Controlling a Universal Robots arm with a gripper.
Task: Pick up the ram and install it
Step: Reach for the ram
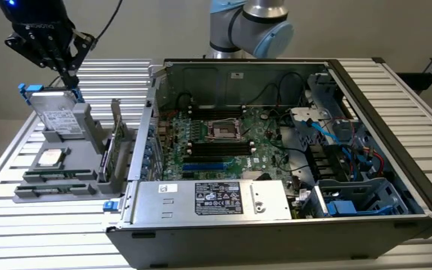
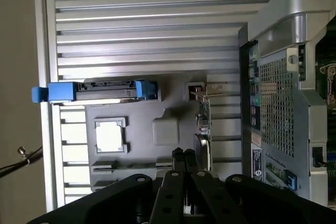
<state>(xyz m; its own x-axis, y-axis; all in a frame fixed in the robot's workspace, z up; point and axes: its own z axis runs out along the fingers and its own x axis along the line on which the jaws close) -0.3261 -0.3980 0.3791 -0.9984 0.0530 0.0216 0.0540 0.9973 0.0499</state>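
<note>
While the ram, a long, thin green circuit-board stick (image 1: 51, 190), sits in the near end of the grey plastic parts holder (image 1: 81, 115) in the exterior view, the black two-finger gripper (image 1: 70, 79) hangs over the holder's far end. There it is above the silver hard drive in its blue caddy (image 1: 54, 115), well apart from the stick. In the wrist view its fingers (image 2: 178, 161) are pressed together on nothing. I judge this to be the approach, with pickup not begun. A grasp calls for parted jaws squared over the stick's narrow edge.
</note>
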